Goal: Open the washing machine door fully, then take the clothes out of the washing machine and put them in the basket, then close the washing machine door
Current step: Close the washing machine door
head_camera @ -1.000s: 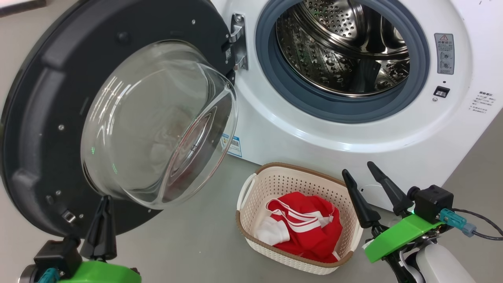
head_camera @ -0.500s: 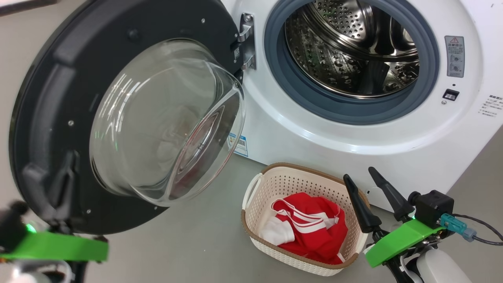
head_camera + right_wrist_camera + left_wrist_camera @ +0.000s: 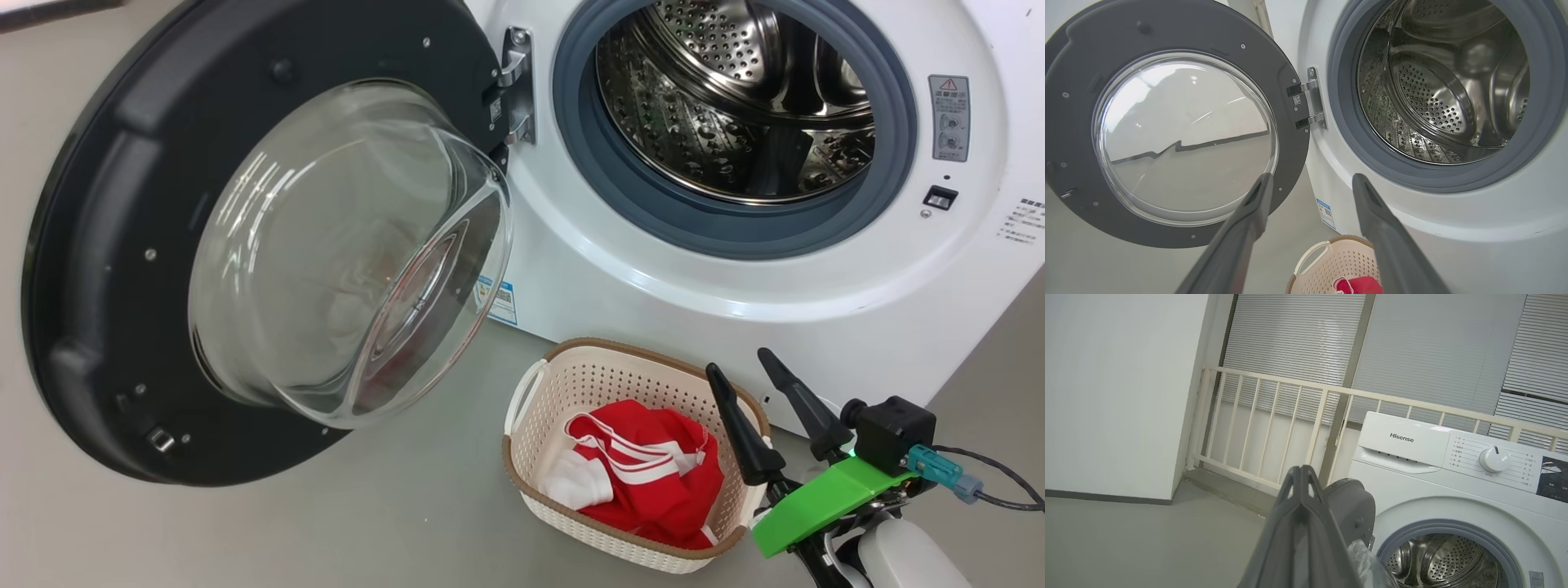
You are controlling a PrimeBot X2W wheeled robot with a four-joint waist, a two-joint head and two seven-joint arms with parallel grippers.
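Note:
The washing machine door (image 3: 90, 245) stands swung wide open to the left, its glass bowl (image 3: 351, 253) bulging toward me. The white washing machine (image 3: 735, 310) shows a bare steel drum (image 3: 735, 106). On the floor before it sits the basket (image 3: 608, 377) with the red and white clothes (image 3: 653, 482) inside. My right gripper (image 3: 739, 363) hovers open and holding nothing just right of the basket; in the right wrist view the right gripper (image 3: 1312, 177) points at the door hinge (image 3: 1310, 102). My left gripper (image 3: 1300, 470) is shut on nothing, raised beside the door's upper edge (image 3: 1353, 502).
The grey floor (image 3: 367, 506) spreads left of the basket under the open door. A cream railing (image 3: 1290, 381) and window blinds stand behind the machine, with a white wall (image 3: 1114, 396) to its left. A cable (image 3: 1000, 482) trails from my right wrist.
My left gripper, low by the door's bottom edge a second ago, has gone out of the head view. The camera shifted slightly. The right gripper, door and basket stay put.

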